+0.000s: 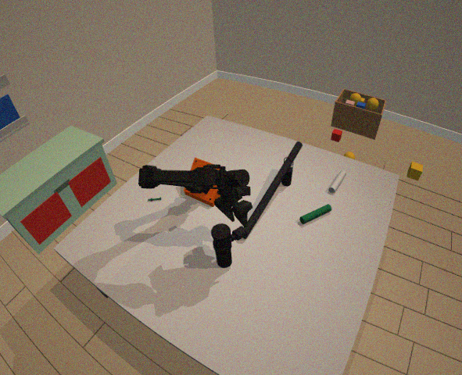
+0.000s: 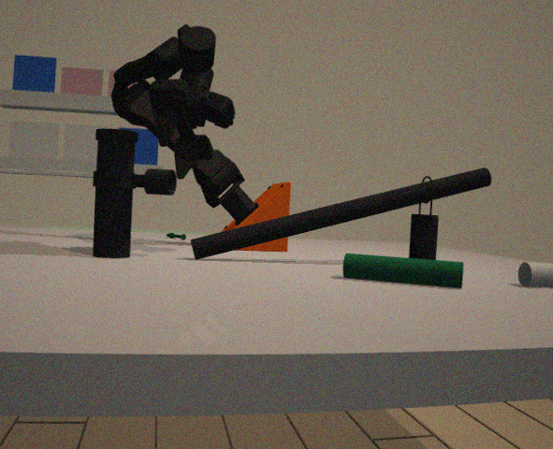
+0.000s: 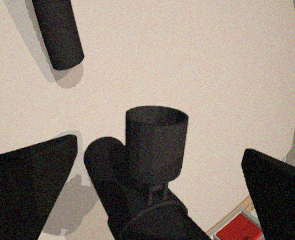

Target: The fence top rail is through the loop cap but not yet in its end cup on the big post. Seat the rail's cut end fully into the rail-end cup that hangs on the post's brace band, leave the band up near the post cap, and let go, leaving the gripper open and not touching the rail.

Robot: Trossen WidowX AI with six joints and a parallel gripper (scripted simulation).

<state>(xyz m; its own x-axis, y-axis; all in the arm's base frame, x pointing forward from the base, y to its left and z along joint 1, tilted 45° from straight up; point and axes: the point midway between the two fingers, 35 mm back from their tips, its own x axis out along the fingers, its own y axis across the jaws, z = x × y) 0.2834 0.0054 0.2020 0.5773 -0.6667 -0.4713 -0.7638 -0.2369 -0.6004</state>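
Observation:
The dark rail (image 1: 271, 189) (image 2: 343, 212) (image 3: 59, 35) slopes through the wire loop on the small post (image 1: 287, 177) (image 2: 423, 237). Its cut end is low, near the white surface, below and apart from the cup. The rail-end cup (image 1: 239, 233) (image 2: 163, 181) (image 3: 154, 145) sticks out from the brace band (image 2: 113, 180) on the big post (image 1: 223, 254) (image 2: 113, 217), in the post's upper half below its cap (image 2: 116, 135). The cup's mouth looks empty in the wrist view. My gripper (image 1: 239, 221) (image 3: 162, 152) is open and empty, just above the cup; its fingertips appear either side of it in the wrist view.
An orange wedge base (image 1: 200, 198) (image 2: 279, 217) stands behind the rail. A green cylinder (image 1: 316, 213) (image 2: 401, 270) and a white cylinder (image 1: 337, 181) (image 2: 552, 274) lie beyond the rail's other side. A small green piece (image 1: 154, 198) (image 2: 175, 236) lies near the arm.

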